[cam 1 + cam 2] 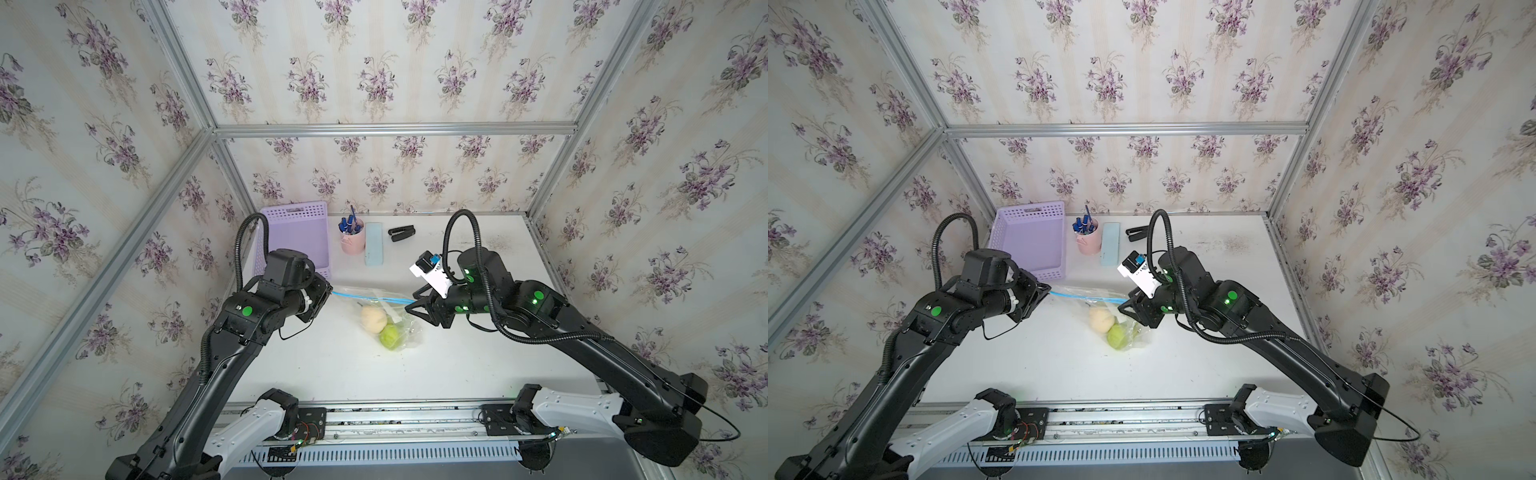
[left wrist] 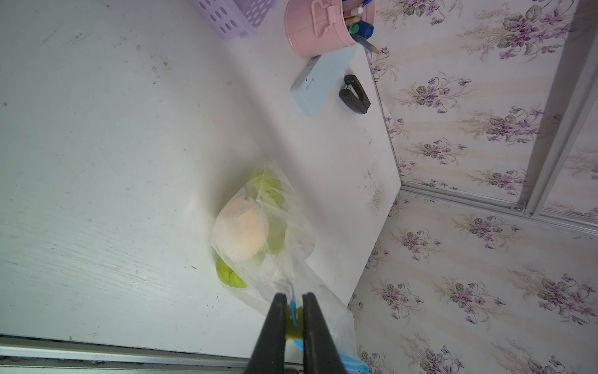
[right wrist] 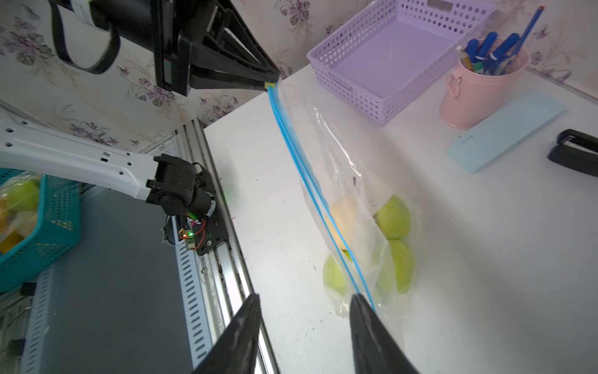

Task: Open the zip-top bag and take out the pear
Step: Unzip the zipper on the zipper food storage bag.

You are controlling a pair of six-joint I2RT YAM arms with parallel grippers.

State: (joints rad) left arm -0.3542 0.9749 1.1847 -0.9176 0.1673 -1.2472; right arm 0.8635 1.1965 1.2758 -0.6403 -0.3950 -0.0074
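Left pincer (image 2: 294, 296) is clamped tight on the small yellow tab (image 3: 270, 85) at the 9 o'clock end of the large clear crinkly zip-top bag (image 3: 343, 145), which sits mid-way across the white desk (image 1: 332, 365). Right pincer (image 3: 304, 296), at the bag's 3 o'clock end, stands with its jaws well apart and grips nothing. The light-blue zip strip (image 3: 299, 158) runs just beside one finger. Its two blue lines sit close together, and I can't tell whether the seal is parted. Inside, sagging toward 6 o'clock, a pale tan round fruit (image 1: 373, 319), the pear by my reading, touches a green fruit (image 1: 390, 336).

The danger: only one end is held. The fruits' weight could drag the tab out of that pinch, or the slack end could flop and fold the mouth shut. If the right pincer closes across both lines, it presses the seal together instead of parting it. Reaching in, it could snag film or catch the green fruit.
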